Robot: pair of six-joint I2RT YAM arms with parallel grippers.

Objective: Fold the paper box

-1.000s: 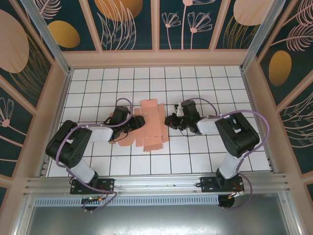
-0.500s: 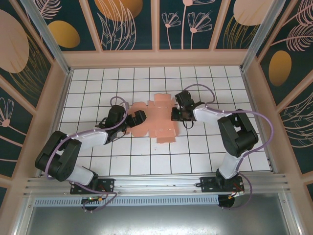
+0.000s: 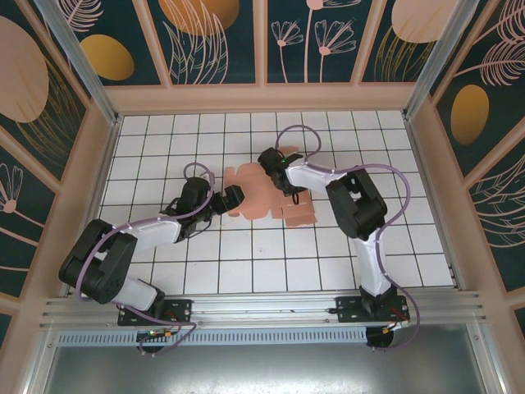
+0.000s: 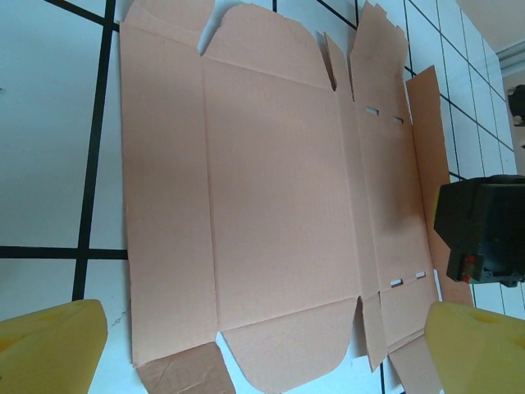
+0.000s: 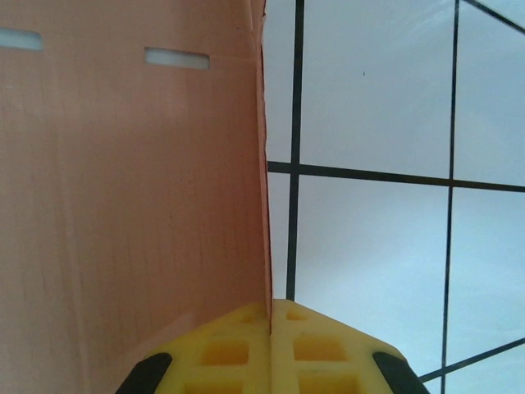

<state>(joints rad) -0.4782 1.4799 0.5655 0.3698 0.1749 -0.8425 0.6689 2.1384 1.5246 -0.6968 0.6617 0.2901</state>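
Paper box [image 3: 254, 199]: a flat die-cut sheet lying mid-tabletop [image 3: 164, 139], flaps and tabs spread out. From above, no panel reads as creased upright yet.

Left tool [image 3: 233, 197]: released, jaws wide apart, grasping nothing, poised at the sheet's left edge. In the left wrist view its yellow fingers [image 4: 49, 349] sit either side of the sheet's near end, with the main panels and slots laid out ahead.

Right tool [image 3: 269, 160]: clenched, over the sheet's right part. In the right wrist view the cardboard edge runs straight into the seam between the closed pads [image 5: 287, 324], so you appear to be pinching a side panel by its edge. That panel looks lifted off the tiles there, but how steeply is hard to tell.

Step in hand, as a judgement: the first fold, early in the task. To do it well:
- Make the left tool your anchor. Press on the wide central panel just inside the score line, never on the flap being raised.
- Swing the pinched panel in an arc about the score. Don't pull sideways, because thin board will likely skate on smooth tiles.
- Go gently near the slots, where a tear is likeliest.
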